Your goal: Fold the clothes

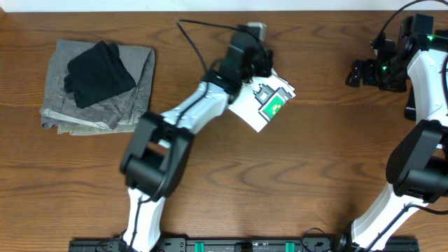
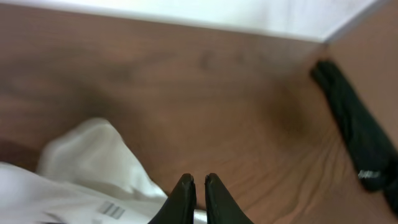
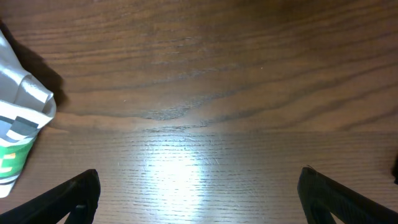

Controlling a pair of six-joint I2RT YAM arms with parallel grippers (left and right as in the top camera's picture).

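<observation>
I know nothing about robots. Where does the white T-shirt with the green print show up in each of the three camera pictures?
Overhead: the T-shirt lies in the upper middle, a little right of centre.
Left wrist: the T-shirt fills the lower left corner.
Right wrist: the T-shirt sits at the left edge, its green print showing.
Shared landmark: the brown wooden table beneath it in all three.

Stretched forward, left gripper point(image 2: 199, 188) jaws shut (right gripper point(image 3: 200, 198) jaws wide)
</observation>
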